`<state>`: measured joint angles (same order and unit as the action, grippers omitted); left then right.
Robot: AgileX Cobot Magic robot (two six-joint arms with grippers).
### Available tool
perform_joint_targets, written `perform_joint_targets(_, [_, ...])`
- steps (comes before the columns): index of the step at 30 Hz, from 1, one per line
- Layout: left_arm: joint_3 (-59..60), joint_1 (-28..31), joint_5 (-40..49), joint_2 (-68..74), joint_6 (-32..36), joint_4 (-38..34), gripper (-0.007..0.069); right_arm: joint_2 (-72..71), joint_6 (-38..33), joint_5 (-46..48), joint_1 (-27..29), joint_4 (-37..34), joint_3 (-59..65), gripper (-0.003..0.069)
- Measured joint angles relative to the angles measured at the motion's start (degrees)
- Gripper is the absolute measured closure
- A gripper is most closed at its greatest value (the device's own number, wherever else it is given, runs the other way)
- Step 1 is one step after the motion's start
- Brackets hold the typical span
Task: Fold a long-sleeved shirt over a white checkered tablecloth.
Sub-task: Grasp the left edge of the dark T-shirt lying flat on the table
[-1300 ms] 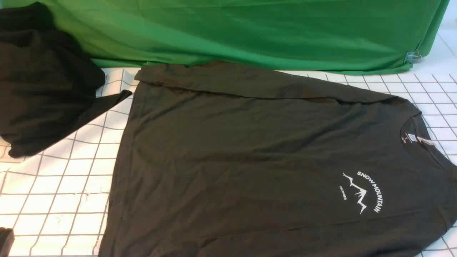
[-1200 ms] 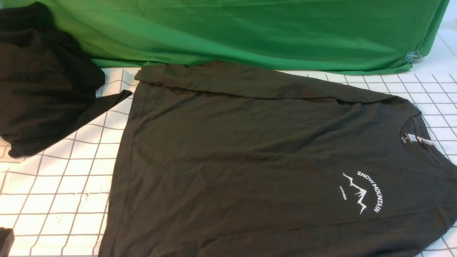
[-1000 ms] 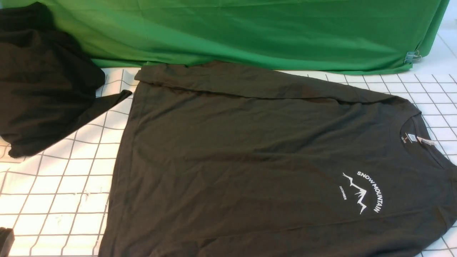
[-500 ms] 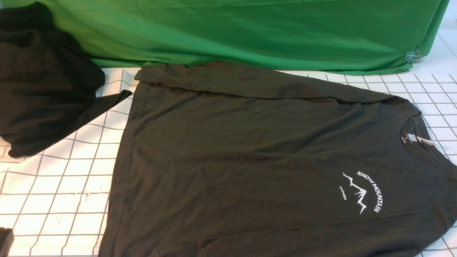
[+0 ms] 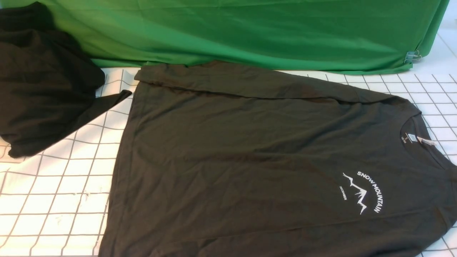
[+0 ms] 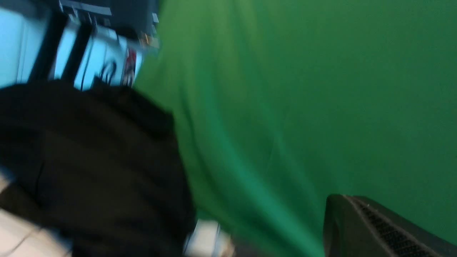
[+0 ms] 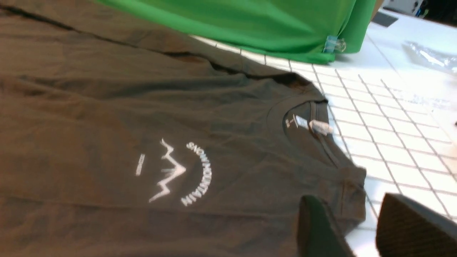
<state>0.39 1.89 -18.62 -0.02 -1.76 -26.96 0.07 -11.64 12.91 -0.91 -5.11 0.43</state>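
The long-sleeved shirt (image 5: 250, 160) is being left spread flat on the white checkered tablecloth (image 5: 53, 185). The left gripper (image 6: 342, 221), jaws together, is being drawn out of the front view, while the right gripper (image 7: 348, 201) is being held, jaws apart and empty, near the shoulder; another fold is likely being prepared.

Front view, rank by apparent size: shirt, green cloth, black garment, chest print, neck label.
1. shirt
2. green cloth, farther back and cut off by the frame, so its true size is unsure
3. black garment, also cut off at the frame edge
4. chest print
5. neck label
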Motion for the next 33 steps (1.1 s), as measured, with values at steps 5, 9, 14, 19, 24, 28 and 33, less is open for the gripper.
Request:
perform_joint_targets(5, [-4.9,0.0,-10.2,-0.1,-17.7,4.9,0.0621,0.0,7.1,-3.5,0.0,-5.6,0.0,0.0417])
perform_joint_targets(9, [-26.4,0.0,14.3,6.9,-22.1,15.1,0.0621,0.0,23.2,-14.7,-0.1,-9.7,0.0,0.0417])
perform_joint_targets(14, [-49.2,0.0,53.0,27.8,-13.7,18.9,0.0621,0.0,31.5,-23.6,-0.1,-10.4,0.0,0.0417])
perform_joint_targets(19, [-56.1,0.0,77.2,49.9,0.2,14.1,0.0621,0.0,32.9,-28.0,-0.1,-10.6,0.0,0.0417])
perform_joint_targets(24, [-50.5,-1.2,78.4,59.5,5.4,9.9,0.0624,0.0,33.8,-23.7,-0.8,-10.2,-1.7,0.0483])
perform_joint_targets(28, [-42.2,-9.9,74.6,61.8,4.5,11.8,0.0629,7.7,24.1,-2.6,-5.5,-7.9,-17.1,0.0637])
perform_joint_targets(33, [-38.3,-21.8,72.6,63.3,-2.5,16.5,0.0629,26.9,13.6,19.2,-11.2,-7.3,-35.2,0.0650])
